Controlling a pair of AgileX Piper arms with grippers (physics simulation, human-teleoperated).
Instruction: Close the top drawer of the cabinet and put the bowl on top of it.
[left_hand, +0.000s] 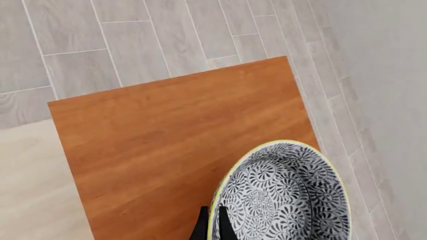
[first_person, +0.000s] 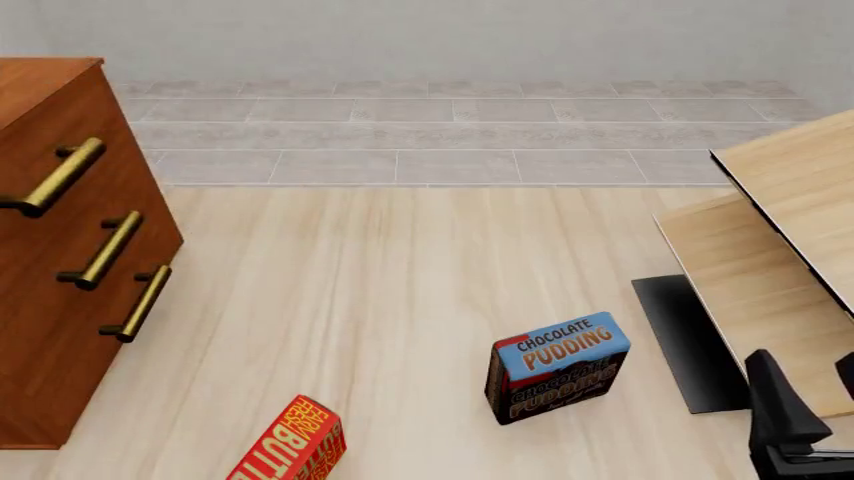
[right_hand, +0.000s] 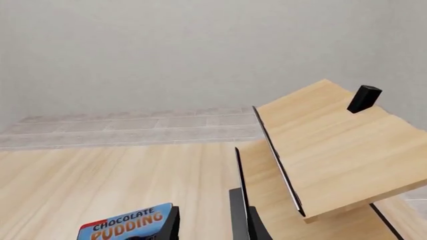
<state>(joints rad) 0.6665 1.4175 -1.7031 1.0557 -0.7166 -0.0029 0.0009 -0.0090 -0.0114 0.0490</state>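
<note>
Black fingertips (left_hand: 224, 226) of the left gripper (left_hand: 213, 227) stand on either side of the yellowish rim of the bowl (left_hand: 283, 195), one outside the wall and one inside, clamped on it. That bowl, patterned in blue-grey and white, sits over the reddish-brown top panel of the cabinet (left_hand: 173, 145), near one of its corners; whether it touches the panel cannot be determined. Grey floor tiles (left_hand: 133, 40) lie beyond the panel's far edges. From the front camera, neither the left gripper nor the bowl is visible; the cabinet stands at the left edge, and the top drawer (first_person: 54, 180) sits flush with the two drawer fronts below it. On the light-wood table (first_person: 374, 300) stand a chocolate pudding box (first_person: 558, 367) and an orange-red butter box (first_person: 291, 443), well apart from the cabinet. Pale wooden furniture (first_person: 787, 230) occupies the right side. The right gripper (first_person: 805, 418) appears dark at the lower right corner; its jaw state cannot be determined.
</note>
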